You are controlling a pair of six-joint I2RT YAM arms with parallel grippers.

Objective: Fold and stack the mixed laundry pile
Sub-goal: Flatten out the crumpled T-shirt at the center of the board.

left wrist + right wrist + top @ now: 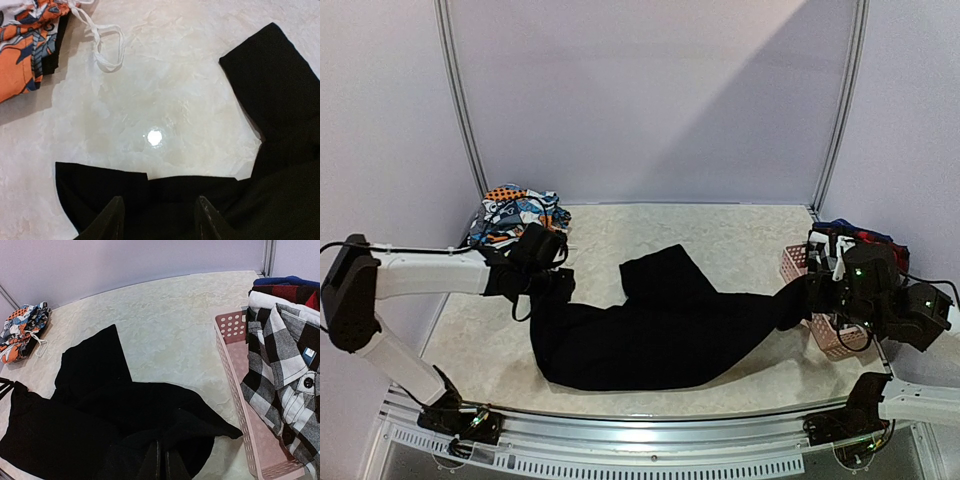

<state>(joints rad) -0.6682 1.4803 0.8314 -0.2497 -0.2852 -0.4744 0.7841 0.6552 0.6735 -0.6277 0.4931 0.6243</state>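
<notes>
as the right gripper (161, 459) clamps the black garment (650, 340), the left gripper (160, 201) gapes over its opposite edge.

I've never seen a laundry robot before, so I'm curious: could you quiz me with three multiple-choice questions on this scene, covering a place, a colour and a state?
1. Where is the checked shirt? A draped in the pink basket; B on the floor; C on a hanger.
2. The large spread-out garment is: A red; B black; C white.
3. The right gripper is: A wide open; B shut on that garment; C gripping the basket.
Answers: 1 A, it hangs over the basket's wall; 2 B, plain black throughout; 3 B, it pinches black cloth.
</notes>
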